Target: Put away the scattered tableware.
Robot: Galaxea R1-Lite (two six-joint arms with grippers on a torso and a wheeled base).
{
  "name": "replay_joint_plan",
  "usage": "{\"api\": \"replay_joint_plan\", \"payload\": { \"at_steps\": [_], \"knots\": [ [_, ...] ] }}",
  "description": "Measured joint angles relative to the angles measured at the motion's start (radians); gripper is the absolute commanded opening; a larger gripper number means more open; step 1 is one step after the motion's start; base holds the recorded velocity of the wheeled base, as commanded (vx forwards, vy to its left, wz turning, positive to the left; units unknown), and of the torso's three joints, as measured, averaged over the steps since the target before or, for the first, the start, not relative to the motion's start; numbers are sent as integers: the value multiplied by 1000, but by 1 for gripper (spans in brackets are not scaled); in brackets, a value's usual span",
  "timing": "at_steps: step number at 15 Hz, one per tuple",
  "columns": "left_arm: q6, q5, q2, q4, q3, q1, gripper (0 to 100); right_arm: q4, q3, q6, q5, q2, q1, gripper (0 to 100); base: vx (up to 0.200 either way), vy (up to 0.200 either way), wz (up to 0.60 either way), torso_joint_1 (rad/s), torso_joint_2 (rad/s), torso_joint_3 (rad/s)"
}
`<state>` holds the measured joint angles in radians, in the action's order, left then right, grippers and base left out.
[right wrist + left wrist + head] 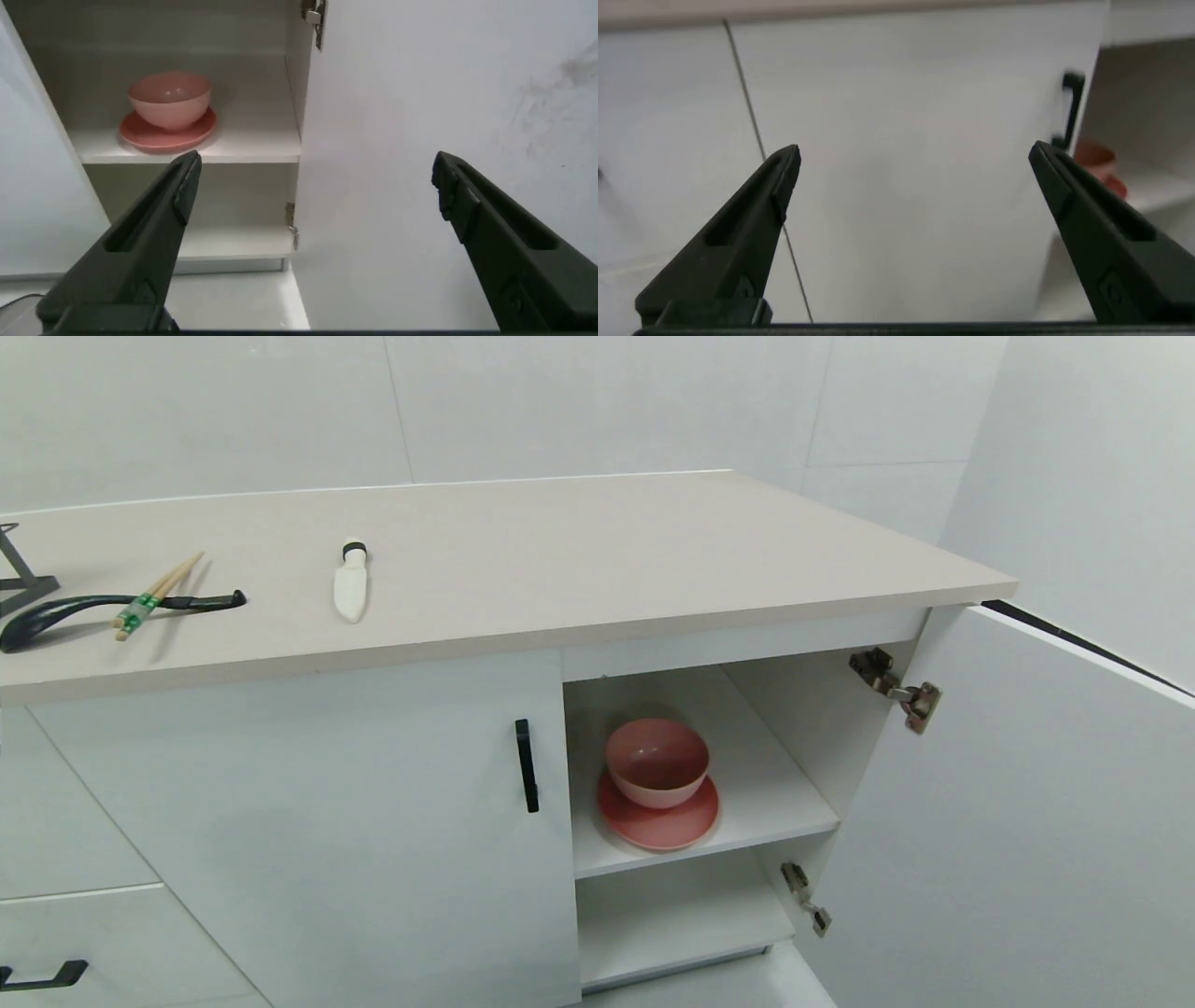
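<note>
A: Where has the tableware been left?

B: A pink bowl (656, 761) is stacked on a pink plate (658, 821) on the upper shelf (784, 793) inside the cabinet (728, 639). This is the cabinet's right compartment, and its door (1008, 821) is swung wide open. Three more pieces are laid out on the cabinet's top (579, 551). A white knife (350, 583) is set on the left half of it, with the black-banded handle turned toward the wall. Near the left end a black ladle (93, 609) is laid flat, and a pair of chopsticks (154, 593) is crossed over its handle.

A: And the cabinet's other door?

B: The left door (308, 803) is shut. A black handle (527, 765) is fixed upright at its edge, beside the open compartment.

A: How are the grippers held?

B: The left gripper (915, 159) is held before the cabinet's shut door with its fingers spread wide and nothing between them. The right gripper (318, 163) is spread just as wide and is also empty. It is pointed at the cabinet's open compartment, where the bowl and plate are seen beyond one finger and the open door's inner face beyond the other
</note>
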<state>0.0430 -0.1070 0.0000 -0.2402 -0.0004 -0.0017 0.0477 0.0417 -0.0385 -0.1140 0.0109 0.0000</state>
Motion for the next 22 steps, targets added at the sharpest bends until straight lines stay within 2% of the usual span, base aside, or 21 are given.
{"api": "replay_joint_plan", "payload": {
  "at_steps": [1,2,3,4,5,8,10,11,14,17,20,22],
  "knots": [
    [15,7,0,3,0,0,100,0,0,27,-2,0,0,100,0,0,0,0,0,0],
    [35,13,0,93,0,0,100,-1,0,39,-3,0,0,100,0,0,0,0,0,0],
    [35,20,0,213,0,0,100,-1,0,52,-5,0,0,100,0,0,0,0,0,0],
    [9,31,0,258,0,0,100,-2,0,55,-10,0,1,100,0,0,0,0,0,0],
    [-21,64,0,241,0,0,100,-7,-1,53,-23,0,1,100,0,0,0,0,0,0],
    [-25,79,0,238,0,0,100,-82,-21,89,-197,0,1,100,0,0,0,0,0,0],
    [-34,79,0,238,0,0,100,-88,-27,190,-225,0,0,100,0,0,0,0,0,0],
    [-34,80,0,238,0,0,100,-90,-27,206,-194,0,0,100,0,0,0,0,0,0],
    [-30,79,0,239,0,0,100,-91,-28,210,68,1,0,100,0,0,0,0,0,0],
    [-31,80,0,239,0,0,100,-78,-34,137,201,1,0,100,-67,0,0,2,-2,1],
    [-30,82,0,239,0,0,100,-44,-38,83,198,2,0,100,-200,0,0,7,2,-1],
    [-32,82,0,239,0,0,100,-43,-39,47,164,2,0,100,0,0,0,0,0,0]
  ]
}}
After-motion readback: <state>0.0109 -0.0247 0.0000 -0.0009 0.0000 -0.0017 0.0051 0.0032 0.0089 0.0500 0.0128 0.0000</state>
